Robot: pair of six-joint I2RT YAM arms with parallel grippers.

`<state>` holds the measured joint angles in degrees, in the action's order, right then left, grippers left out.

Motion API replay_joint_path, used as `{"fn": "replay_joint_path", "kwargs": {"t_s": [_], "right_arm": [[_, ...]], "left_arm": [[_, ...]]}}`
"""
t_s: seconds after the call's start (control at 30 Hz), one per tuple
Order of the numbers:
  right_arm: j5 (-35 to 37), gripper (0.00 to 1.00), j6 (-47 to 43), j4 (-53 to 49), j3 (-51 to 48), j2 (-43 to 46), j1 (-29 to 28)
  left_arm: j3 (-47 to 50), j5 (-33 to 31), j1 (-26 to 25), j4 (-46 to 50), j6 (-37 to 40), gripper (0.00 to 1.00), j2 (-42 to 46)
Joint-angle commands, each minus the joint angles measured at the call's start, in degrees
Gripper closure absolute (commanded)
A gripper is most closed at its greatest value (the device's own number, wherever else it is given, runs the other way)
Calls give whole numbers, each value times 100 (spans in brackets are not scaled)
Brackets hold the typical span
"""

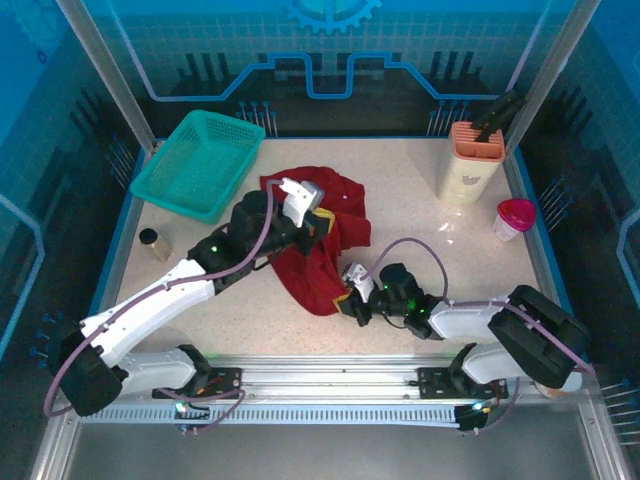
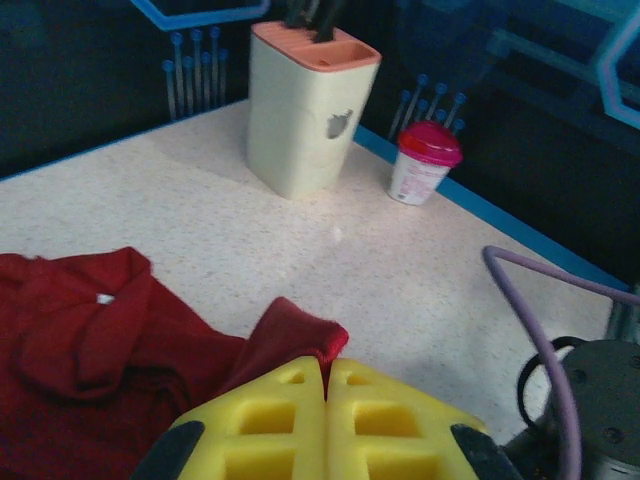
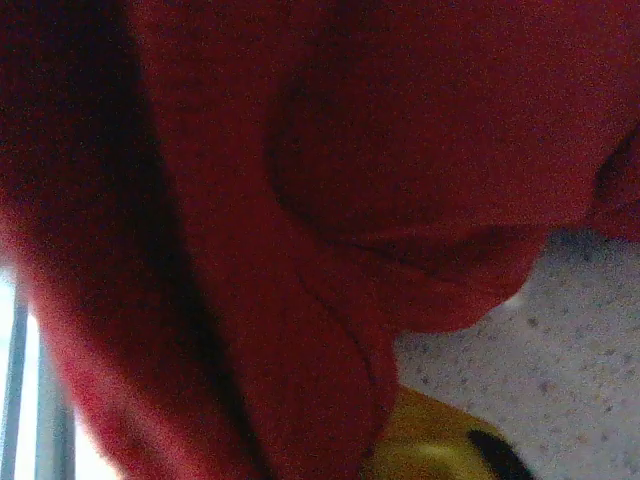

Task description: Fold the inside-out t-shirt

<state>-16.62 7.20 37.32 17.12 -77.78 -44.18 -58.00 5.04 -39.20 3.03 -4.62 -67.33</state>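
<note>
teal basket (image 1: 200, 160): sitting at the far left corner of the surface (image 1: 420, 250), tilted up a bit, well apart from the cloth

small jar (image 1: 152, 243): standing on its own near the left edge

left gripper (image 1: 322, 222): hovering over the middle of the inside-out t-shirt (image 1: 315, 265). In the left wrist view the yellow fingers (image 2: 270, 420) are pressing flat together, so the gripper (image 2: 326, 368) is fully closed. A red fold (image 2: 295, 335) is poking up right at the tips, but honestly I can't tell whether any cloth is getting pinched

inside-out t-shirt: lying crumpled mid-surface between the two grippers, the far part bunching up beside the basket's corner and the near part tapering toward the right gripper. In the left wrist view the shirt (image 2: 100, 350) is spreading out left of the fingers, with the white tag (image 2: 104, 298) showing on a fold

right gripper (image 1: 351, 294): sitting at the shirt's near right edge, touching it. In the right wrist view the red cloth (image 3: 320, 200) is draping right over the lens and down onto the one yellow finger (image 3: 430, 445) peeking out. Jaws are closed and look to be gripping that hem

knife block (image 1: 470, 165): standing upright at the far right, well clear of the shirt

pink-lidded cup (image 1: 513, 218): standing just beside the block, nearer the right edge
</note>
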Motion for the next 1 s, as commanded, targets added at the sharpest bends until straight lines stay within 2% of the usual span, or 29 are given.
{"fn": "replay_joint_path", "kwargs": {"t_s": [0.0, 0.1, 0.2, 0.3, 0.4, 0.47, 0.53, 0.57, 0.67, 0.77, 0.87, 0.97], "right_arm": [[675, 100, -357, 419, 251, 403, 70], [1549, 100, -1411, -333, 807, 1033, 110], [2552, 100, -2637, -1006, 1685, 1295, 166], [3110, 100, -3612, -1437, 2619, 1463, 213], [2800, 100, -4607, -1980, 3561, 1752, 174], [2051, 100, -5343, -3169, 4292, 2050, 102], [1009, 100, -5827, -4320, 4968, 2351, 35], [447, 100, -5873, -4759, 5282, 2499, 36], [-625, 100, -5681, -5465, 6010, 2789, 37], [-683, 100, -5439, -5613, 6392, 2908, 41], [-19, 100, -5386, -5537, 6588, 2789, 69], [604, 100, -5356, -5551, 6777, 2337, 401]], "left_arm": [[-247, -671, 382, 227, -187, 100, 495], [-596, -1261, 742, 387, -575, 100, 787], [-1116, -2462, 999, 705, -1443, 100, 867], [-1929, -2382, 1116, 1168, -1686, 100, 738], [-2407, -1896, 1116, 1111, -1730, 100, 792], [-2575, -1446, 1116, 930, -1651, 100, 926], [-2573, -827, 1116, 533, -1445, 100, 1128], [-2606, -670, 1117, 419, -1464, 100, 1234], [-2816, -602, 1108, 367, -1503, 100, 1476], [-2922, -627, 1112, 380, -1446, 100, 1617], [-2855, -627, 1109, 355, -1292, 100, 1670], [-2641, -735, 1110, 260, -901, 100, 1596]]}}
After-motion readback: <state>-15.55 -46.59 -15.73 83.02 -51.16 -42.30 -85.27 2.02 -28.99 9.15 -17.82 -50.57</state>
